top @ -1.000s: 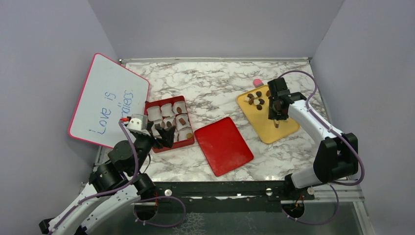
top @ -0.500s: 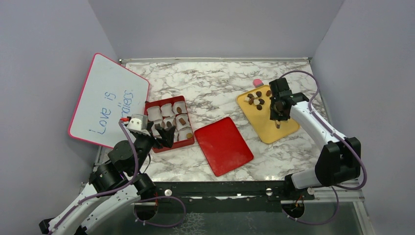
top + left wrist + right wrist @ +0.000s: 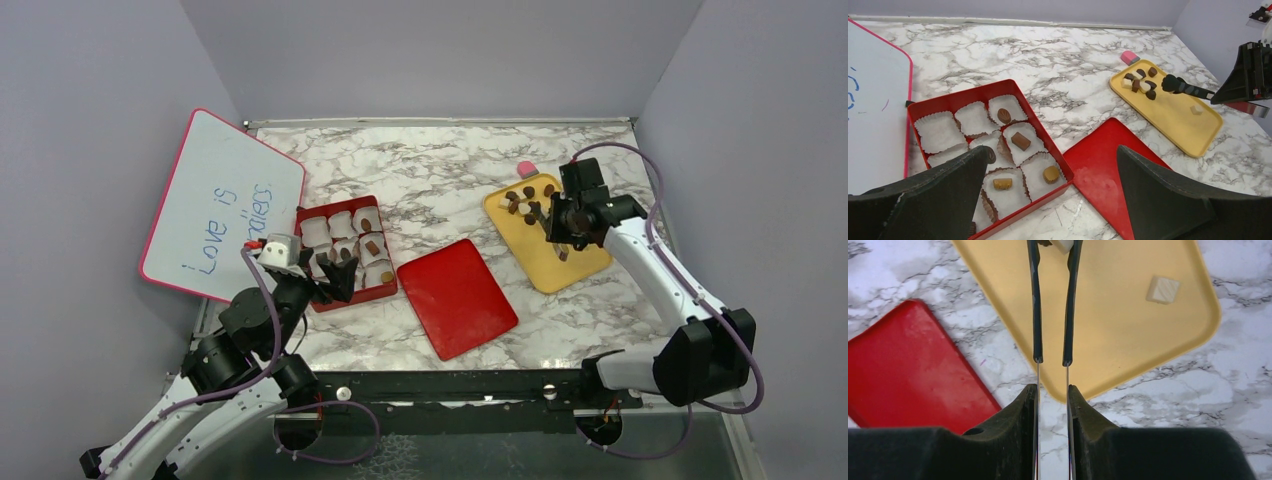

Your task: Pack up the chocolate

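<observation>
Several chocolate pieces (image 3: 522,203), dark brown, tan and white, cluster at the far end of a yellow tray (image 3: 575,270). One pale cube (image 3: 1163,289) lies alone on the tray. My right gripper (image 3: 1053,390) is shut on thin black tongs (image 3: 1036,315), which reach over the tray toward the cluster. A white piece (image 3: 1062,245) sits between the tong tips at the frame's top edge; I cannot tell if it is pinched. My left gripper (image 3: 1052,152) is open and empty above the near corner of a red box (image 3: 960,98), whose white paper cups hold several chocolates (image 3: 1020,141).
A red lid (image 3: 457,297) lies flat between the box and the tray. A small pink block (image 3: 527,168) sits beyond the tray. A pink-framed whiteboard (image 3: 220,205) leans at the left wall. Walls close in on three sides.
My right gripper has risen a little and the wrist has turned. The left arm has not moved.
</observation>
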Motion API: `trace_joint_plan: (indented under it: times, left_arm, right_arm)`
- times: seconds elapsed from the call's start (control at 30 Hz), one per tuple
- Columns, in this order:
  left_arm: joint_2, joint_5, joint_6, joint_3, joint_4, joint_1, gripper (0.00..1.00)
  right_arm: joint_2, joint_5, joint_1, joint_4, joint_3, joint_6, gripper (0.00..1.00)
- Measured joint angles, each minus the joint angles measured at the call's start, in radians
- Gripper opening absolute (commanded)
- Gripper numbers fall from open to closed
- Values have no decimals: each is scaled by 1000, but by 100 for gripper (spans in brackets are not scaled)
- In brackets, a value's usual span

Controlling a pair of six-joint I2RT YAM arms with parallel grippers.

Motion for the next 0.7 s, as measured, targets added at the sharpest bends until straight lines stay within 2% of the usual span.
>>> trace_joint_plan:
  times: [0.2,0.37,0.7]
  left_arm:
    - [-19,0,0,0,0,0,99]
    - [-27,0,0,0,0,0,99]
    - [-76,-1,-1,0,0,0,99]
  right_arm:
    - [-23,-56,70,11,27,23,27]
    - [-16,-68,177,20,72,51,27]
    - [151,-54,457,57,251,107,28]
